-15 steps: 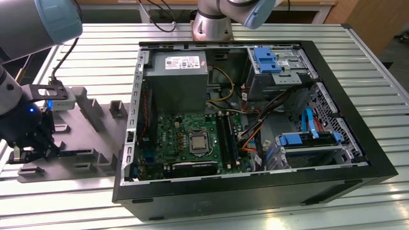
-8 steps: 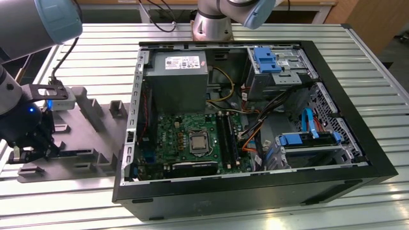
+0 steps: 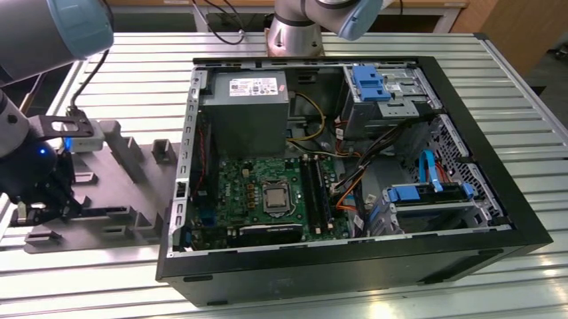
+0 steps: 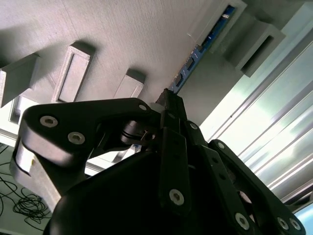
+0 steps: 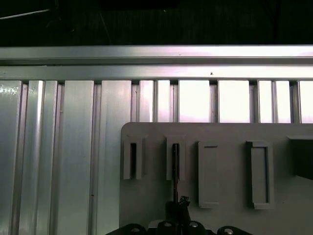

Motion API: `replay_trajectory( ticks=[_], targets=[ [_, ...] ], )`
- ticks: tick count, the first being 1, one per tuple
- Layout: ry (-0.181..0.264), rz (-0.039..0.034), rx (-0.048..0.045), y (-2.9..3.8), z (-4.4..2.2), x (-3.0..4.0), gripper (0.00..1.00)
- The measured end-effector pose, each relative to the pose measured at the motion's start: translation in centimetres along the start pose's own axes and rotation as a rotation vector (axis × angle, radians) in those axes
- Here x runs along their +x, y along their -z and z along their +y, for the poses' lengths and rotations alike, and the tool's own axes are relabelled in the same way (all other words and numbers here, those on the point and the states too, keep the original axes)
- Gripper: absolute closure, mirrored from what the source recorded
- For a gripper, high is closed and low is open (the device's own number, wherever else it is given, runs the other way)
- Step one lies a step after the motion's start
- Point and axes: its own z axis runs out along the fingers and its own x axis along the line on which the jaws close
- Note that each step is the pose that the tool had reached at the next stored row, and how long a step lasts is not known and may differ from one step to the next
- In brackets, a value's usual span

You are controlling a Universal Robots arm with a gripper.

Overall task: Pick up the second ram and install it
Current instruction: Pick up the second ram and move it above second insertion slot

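Note:
The second ram (image 4: 196, 53) is a thin blue stick seen edge-on, standing in a slot of the grey fixture plate (image 4: 122, 34). In the first wrist view the second ram (image 5: 174, 164) shows as a dark thin line running from its holder down into my gripper (image 5: 178, 201). The black fingers of my gripper (image 4: 168, 98) meet on the stick's near end, shut on it. In the exterior view my gripper (image 3: 34, 207) hangs low over the fixture plate (image 3: 120, 199), at the exterior view's left of the open computer case (image 3: 355, 269). Long black slots (image 3: 316, 194) lie on the green motherboard (image 3: 253, 176).
Raised holder blocks (image 3: 120, 149) stand on the fixture plate. The case holds a grey power-supply box (image 3: 247, 106), blue drive bays (image 3: 377, 83) and bundled cables (image 3: 355, 176). A ribbed metal table (image 3: 523, 143) carries everything. The arm's base (image 3: 297, 30) stands behind the case.

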Motion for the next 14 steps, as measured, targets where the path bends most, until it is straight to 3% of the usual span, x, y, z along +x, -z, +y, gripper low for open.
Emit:
replay_trajectory(
  ticks=[14],
  targets=[
    [0.000,-0.0004,0.0003,1.19,0.04,0.01,0.89]
  ],
)
